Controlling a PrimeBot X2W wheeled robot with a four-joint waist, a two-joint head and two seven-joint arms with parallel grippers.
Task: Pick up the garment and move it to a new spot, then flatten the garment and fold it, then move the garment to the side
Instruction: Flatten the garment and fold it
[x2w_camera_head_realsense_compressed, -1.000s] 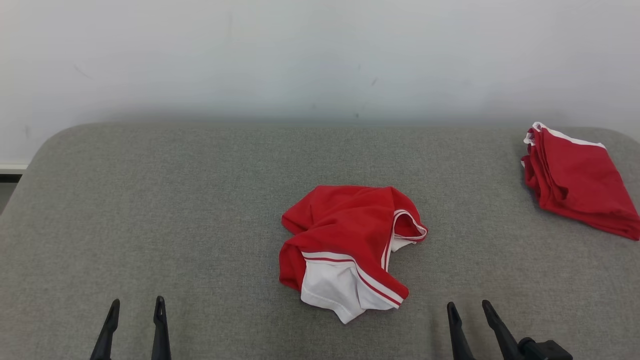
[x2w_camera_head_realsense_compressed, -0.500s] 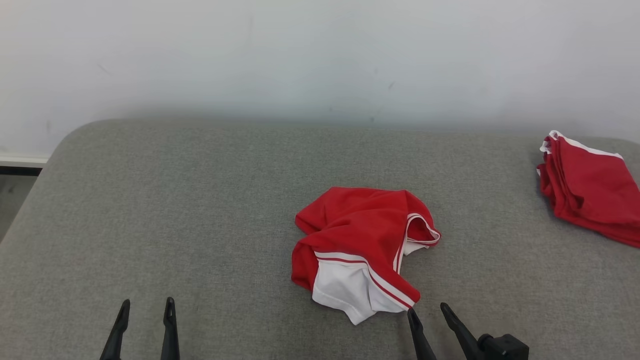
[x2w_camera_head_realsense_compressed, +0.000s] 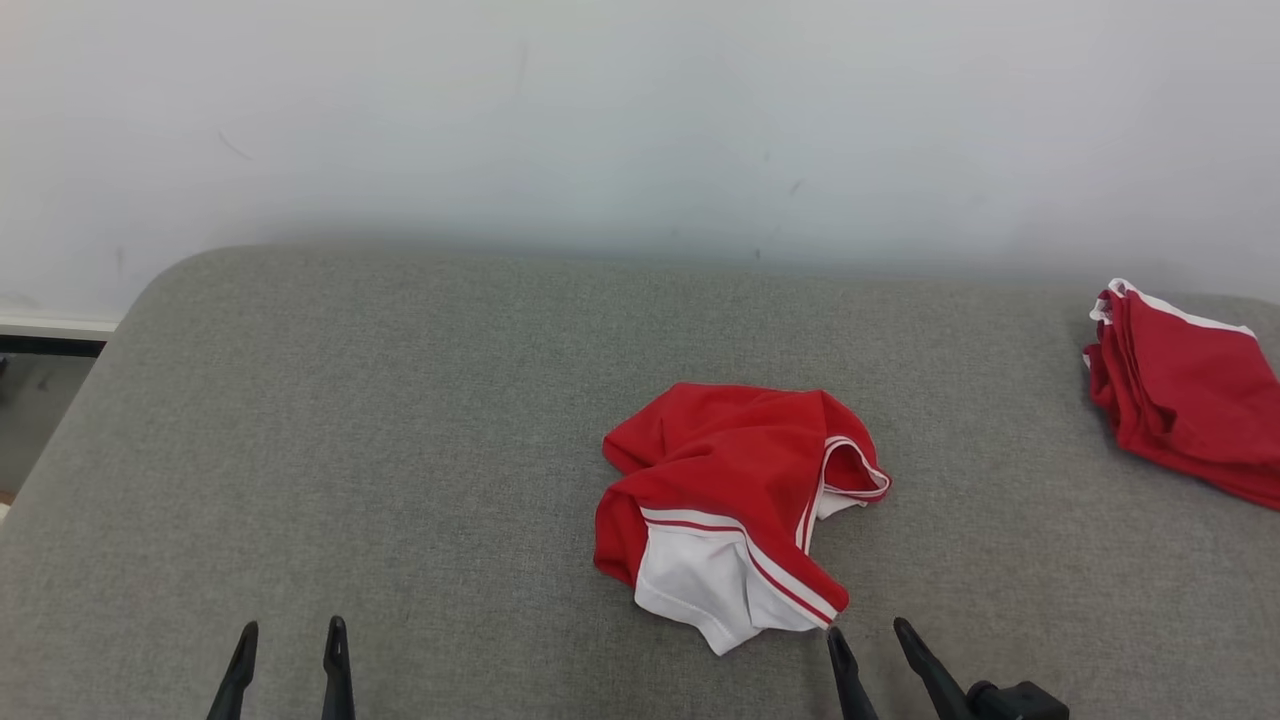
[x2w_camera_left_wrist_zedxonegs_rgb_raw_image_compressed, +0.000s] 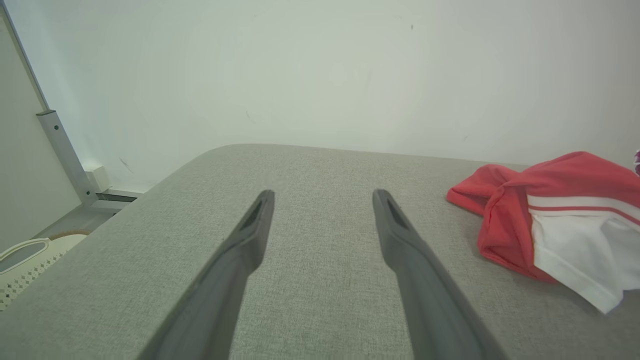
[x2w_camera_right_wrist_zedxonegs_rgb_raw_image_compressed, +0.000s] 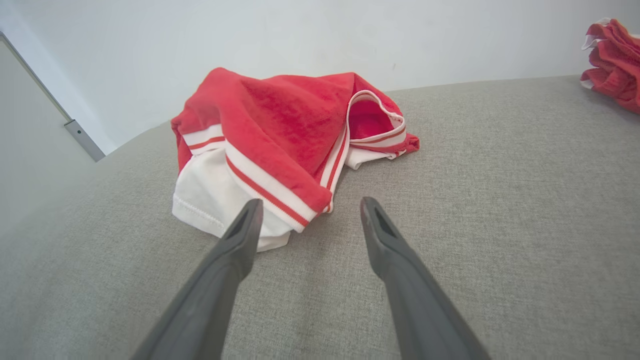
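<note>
left tool (x2w_camera_head_realsense_compressed: 291, 630): near left of the table, released, two dark fingers spread above bare grey cloth with nothing between them; well apart from the garment.
table (x2w_camera_head_realsense_compressed: 400, 420): covered in grey woven fabric, rounded at the far left corner, set against a pale wall (x2w_camera_head_realsense_compressed: 600, 120).
garment (x2w_camera_head_realsense_compressed: 730, 480): around the middle of the table, a little to the right, crumpled in a loose heap; mostly red, with a white panel on the near side, red and white stripes along the edge, and a banded opening turned up at its right.
right tool (x2w_camera_head_realsense_compressed: 866, 632): near edge, at the garment's near right corner, released, holding nothing; left fingertip just beside the striped hem, touching or not cannot be told.
folded pile (x2w_camera_head_realsense_compressed: 1190, 400): far right, red with white trim, well apart from the garment.
cut off: both tools by the near edge of the head view; folded pile by its right edge.
hard to make out: kind of garment; a pale perforated thing (x2w_camera_left_wrist_zedxonegs_rgb_raw_image_compressed: 25, 255) below the table's left side.
</note>
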